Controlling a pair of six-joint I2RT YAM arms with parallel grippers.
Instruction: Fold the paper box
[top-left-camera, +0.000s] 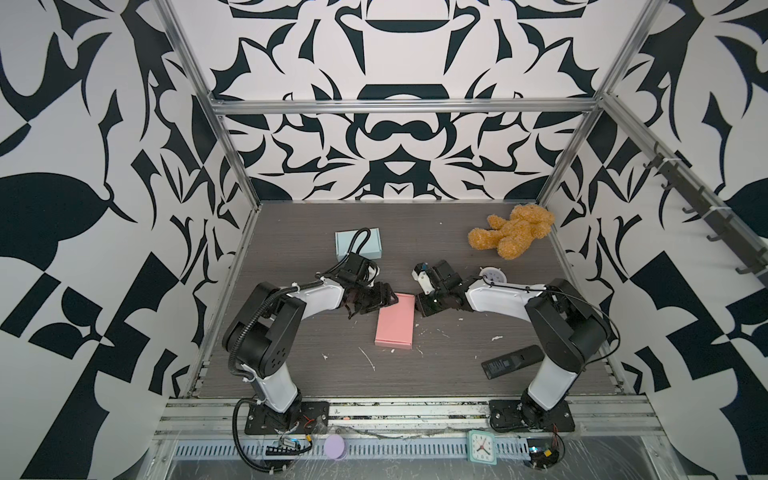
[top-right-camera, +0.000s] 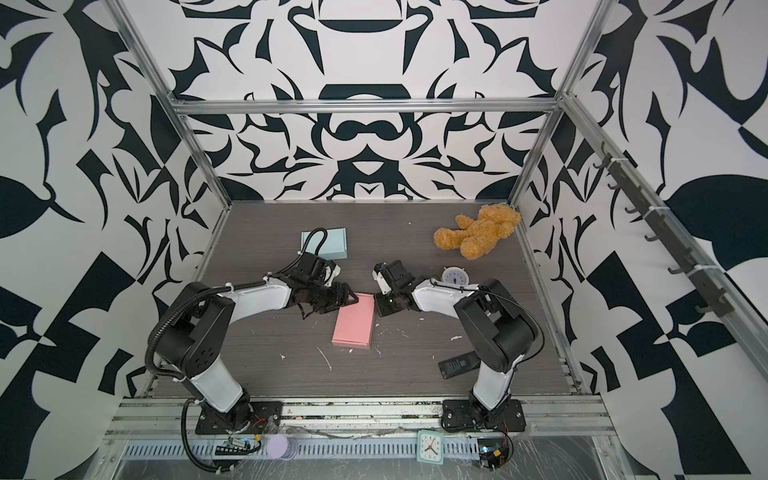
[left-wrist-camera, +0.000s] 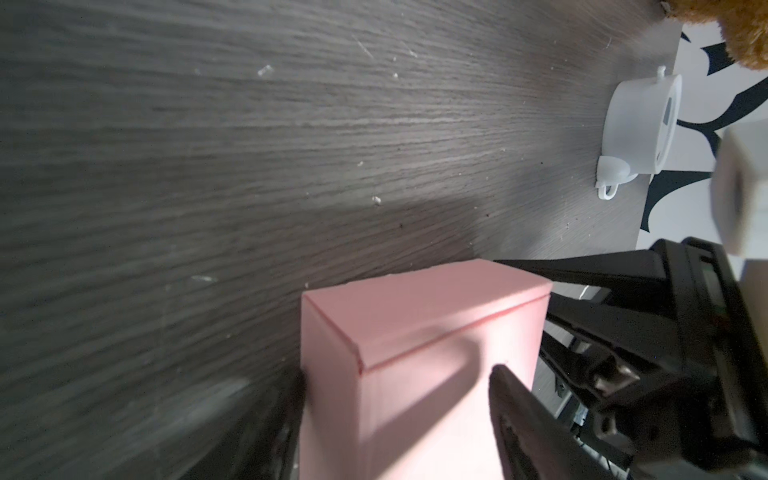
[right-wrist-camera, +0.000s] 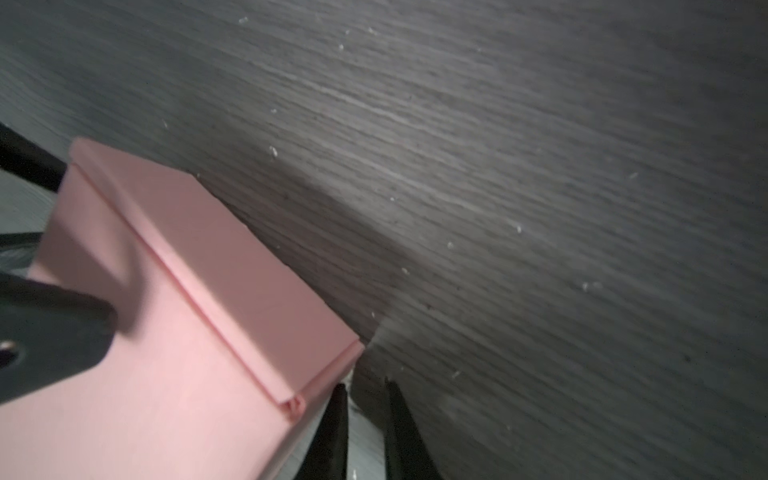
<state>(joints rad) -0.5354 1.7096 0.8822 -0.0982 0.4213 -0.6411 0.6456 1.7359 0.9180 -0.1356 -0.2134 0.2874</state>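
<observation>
The pink paper box (top-left-camera: 395, 320) (top-right-camera: 353, 322) lies flat and closed on the dark wood table in both top views. My left gripper (top-left-camera: 384, 297) (top-right-camera: 345, 297) is at its far left corner. In the left wrist view the gripper (left-wrist-camera: 399, 372) is open and straddles that corner of the box (left-wrist-camera: 415, 332), with one finger along the side wall and the other over the top face. My right gripper (top-left-camera: 419, 305) (top-right-camera: 379, 305) is beside the far right corner. In the right wrist view its fingers (right-wrist-camera: 365, 384) are narrowly parted with only table between them, just off the box (right-wrist-camera: 187, 332).
A light blue box (top-left-camera: 358, 243) lies behind the left arm. A teddy bear (top-left-camera: 511, 230) lies at the back right, with a small white clock (top-left-camera: 492, 275) by the right arm. A black remote (top-left-camera: 511, 361) lies front right. White scraps litter the table.
</observation>
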